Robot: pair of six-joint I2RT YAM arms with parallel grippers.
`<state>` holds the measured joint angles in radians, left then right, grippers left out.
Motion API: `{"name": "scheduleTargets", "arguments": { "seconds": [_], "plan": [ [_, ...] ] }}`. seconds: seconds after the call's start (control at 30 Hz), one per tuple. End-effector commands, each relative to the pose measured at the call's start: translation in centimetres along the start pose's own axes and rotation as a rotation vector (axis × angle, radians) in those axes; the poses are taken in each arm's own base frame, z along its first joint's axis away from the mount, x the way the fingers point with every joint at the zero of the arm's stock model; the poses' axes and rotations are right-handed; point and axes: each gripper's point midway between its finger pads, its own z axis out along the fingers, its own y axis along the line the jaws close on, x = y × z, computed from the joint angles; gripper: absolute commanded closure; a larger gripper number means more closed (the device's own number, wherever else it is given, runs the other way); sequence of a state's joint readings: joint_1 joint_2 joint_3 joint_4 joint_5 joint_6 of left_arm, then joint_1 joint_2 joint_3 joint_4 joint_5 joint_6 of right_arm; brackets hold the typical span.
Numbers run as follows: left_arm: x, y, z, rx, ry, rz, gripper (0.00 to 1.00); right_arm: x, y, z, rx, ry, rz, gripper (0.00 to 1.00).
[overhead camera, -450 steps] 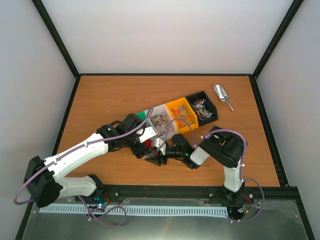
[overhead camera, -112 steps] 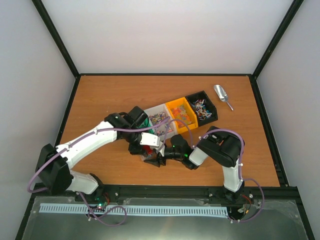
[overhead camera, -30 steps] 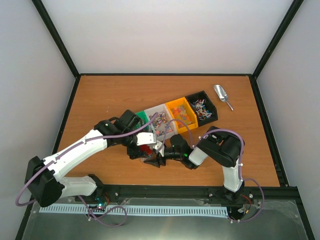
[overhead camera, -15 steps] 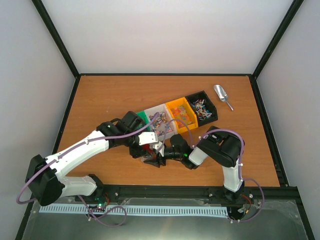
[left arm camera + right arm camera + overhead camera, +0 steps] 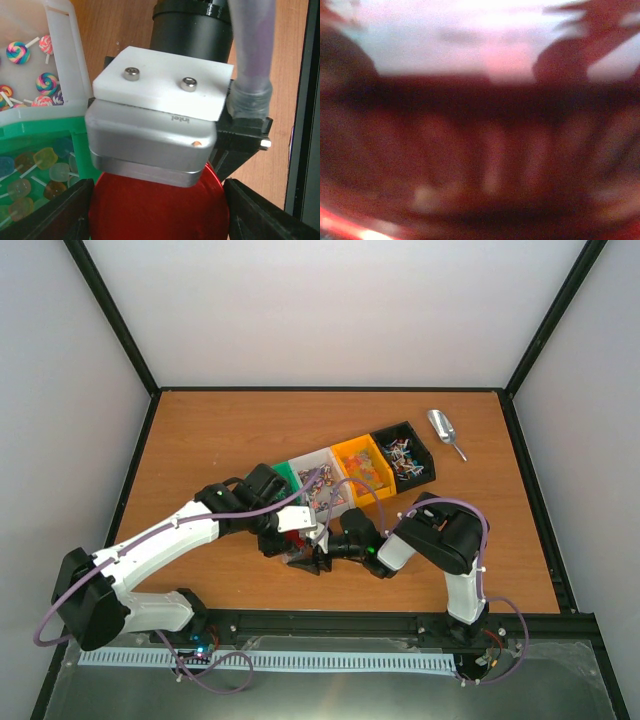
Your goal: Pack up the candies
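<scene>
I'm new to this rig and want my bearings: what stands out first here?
The left claw and right claw meet at the table's front centre, the left one closing on a red lid. Behind them runs a slanted row of green, white, orange and black bins holding candies. A silver scoop lies far right.

The rounded silver-grey metal camera housing [image 5: 150, 145] bears the small word "intel", printed upside down on its top face, right of centre, just under the white screwed plate [image 5: 165, 82]. Nothing else is legible.
</scene>
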<state>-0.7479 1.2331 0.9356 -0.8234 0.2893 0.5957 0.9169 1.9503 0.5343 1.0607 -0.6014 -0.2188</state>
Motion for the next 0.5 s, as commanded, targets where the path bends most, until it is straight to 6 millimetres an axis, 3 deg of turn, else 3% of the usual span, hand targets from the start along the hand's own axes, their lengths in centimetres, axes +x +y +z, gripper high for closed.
{"name": "scheduleTargets", "arguments": {
  "seconds": [0.0, 0.17, 0.33, 0.47],
  "plan": [
    [0.7, -1.2, 0.4, 0.054, 0.027, 0.013, 0.33, 4.7, 0.4, -0.3, 0.013, 0.148, 0.079, 0.77],
    [0.9, -1.3, 0.3, 0.057, 0.029, 0.021, 0.41, 4.5, 0.5, -0.4, 0.009, 0.142, 0.076, 0.68],
    [1.0, -1.8, 0.2, 0.078, 0.029, 0.020, 0.41, 3.9, 0.6, -0.6, 0.010, 0.117, 0.057, 0.32],
    [1.1, -2.1, 0.4, 0.094, 0.028, 0.020, 0.42, 3.1, 0.5, -0.9, 0.022, 0.097, 0.020, 0.15]
  ]
}}
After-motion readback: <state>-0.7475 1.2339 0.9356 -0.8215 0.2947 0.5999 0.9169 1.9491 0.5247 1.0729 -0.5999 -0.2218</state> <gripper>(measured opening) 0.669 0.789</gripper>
